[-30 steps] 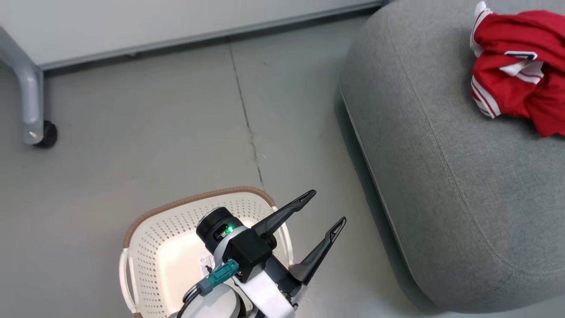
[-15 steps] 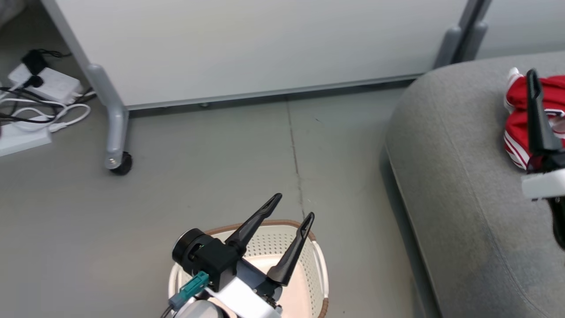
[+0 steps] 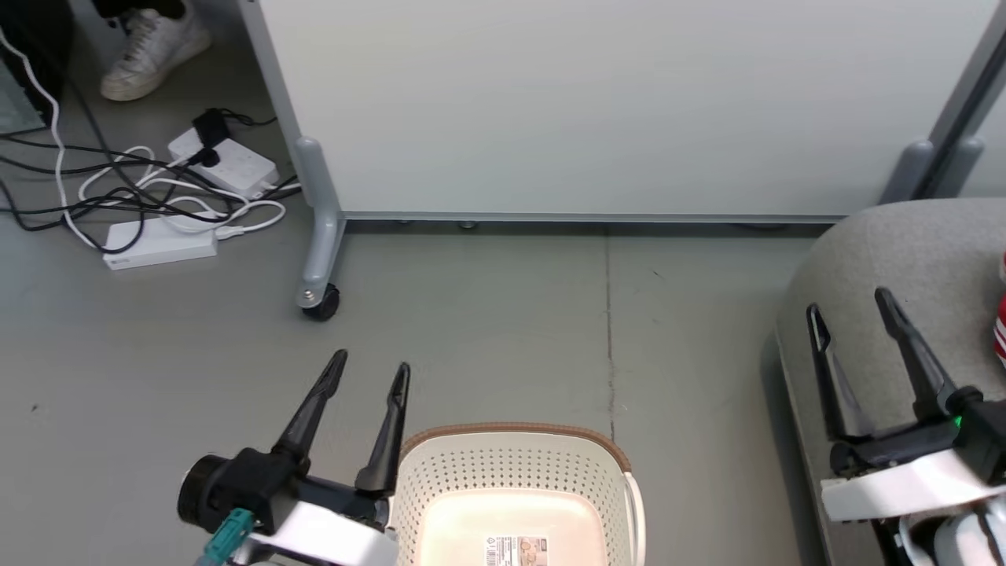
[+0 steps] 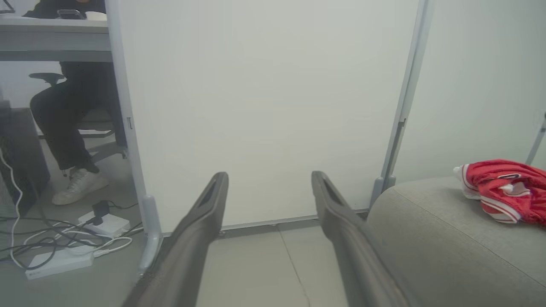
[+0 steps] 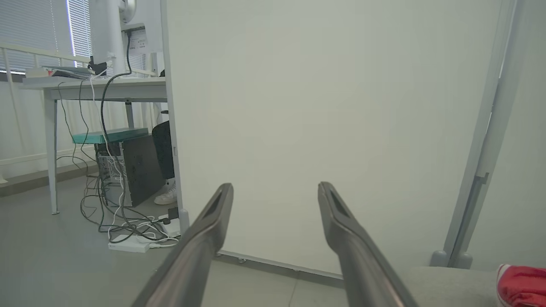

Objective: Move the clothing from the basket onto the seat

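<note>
Just right of my left gripper (image 3: pixel 372 360), close beside it, sits the cream-white perforated plastic basket with a brown rim (image 3: pixel 511 431); my right gripper (image 3: pixel 847 300) hangs well apart from it, over the edge of the big grey upholstered seat (image 3: pixel 888 244). Both grippers stand spread and empty. A crumpled red-and-white garment (image 4: pixel 503 192) lies on the seat beyond my right gripper. The basket floor I can see is bare; its near part is cut off

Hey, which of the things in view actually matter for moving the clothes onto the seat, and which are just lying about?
Part of the job: basket, grey seat, red garment lying on the seat.

Just lying about: wheeled partition panel, cabled power strips on the floor, a person's white shoe.
</note>
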`<state>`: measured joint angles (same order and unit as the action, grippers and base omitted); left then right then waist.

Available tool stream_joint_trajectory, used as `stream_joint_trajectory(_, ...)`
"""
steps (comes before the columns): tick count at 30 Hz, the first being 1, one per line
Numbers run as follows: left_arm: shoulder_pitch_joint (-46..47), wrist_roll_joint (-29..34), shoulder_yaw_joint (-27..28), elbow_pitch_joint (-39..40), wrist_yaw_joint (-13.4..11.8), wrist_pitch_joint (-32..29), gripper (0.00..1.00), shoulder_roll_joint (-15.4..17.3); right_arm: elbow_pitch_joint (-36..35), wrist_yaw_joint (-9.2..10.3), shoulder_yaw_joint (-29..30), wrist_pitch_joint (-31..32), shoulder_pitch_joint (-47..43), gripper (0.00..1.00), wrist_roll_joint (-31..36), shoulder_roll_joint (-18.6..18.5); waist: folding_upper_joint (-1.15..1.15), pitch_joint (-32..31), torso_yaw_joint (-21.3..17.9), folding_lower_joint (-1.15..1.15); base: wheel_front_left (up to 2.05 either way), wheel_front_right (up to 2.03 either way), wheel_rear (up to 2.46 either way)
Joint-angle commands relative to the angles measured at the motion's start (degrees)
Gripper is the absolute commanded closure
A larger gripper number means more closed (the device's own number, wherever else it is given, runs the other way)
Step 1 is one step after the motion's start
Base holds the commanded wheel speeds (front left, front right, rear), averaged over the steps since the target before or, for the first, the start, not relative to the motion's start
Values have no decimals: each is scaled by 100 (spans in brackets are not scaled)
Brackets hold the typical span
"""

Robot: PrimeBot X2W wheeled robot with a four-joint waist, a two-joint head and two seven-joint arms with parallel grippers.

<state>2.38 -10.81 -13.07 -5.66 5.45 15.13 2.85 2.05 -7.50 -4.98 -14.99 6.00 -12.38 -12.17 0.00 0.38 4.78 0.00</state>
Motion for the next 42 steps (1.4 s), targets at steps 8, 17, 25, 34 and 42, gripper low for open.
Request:
stream_joint_trajectory(8,-184,-21,402,-308,-44,3,0,16,18,0,279,-26,-466,0,332,604,0,-45,255,0,0,0,0)
stream_joint_trajectory(17,-329,5,440,-451,-106,3,0,14,220,0,557,-26,-662,0,521,882,0,-16,173,0,0,0,0)
stream_joint_trajectory(25,-351,-19,418,-456,-155,3,0,14,538,0,729,-26,-644,0,396,918,0,17,95,0,0,0,0)
stream_joint_trajectory(34,-319,-137,393,-547,-93,3,0,14,595,0,726,-26,-620,0,246,918,0,40,72,0,0,0,0)
stream_joint_trajectory(42,-311,-207,388,-560,-60,3,0,14,627,0,769,-26,-601,0,71,917,0,53,73,0,0,0,0)
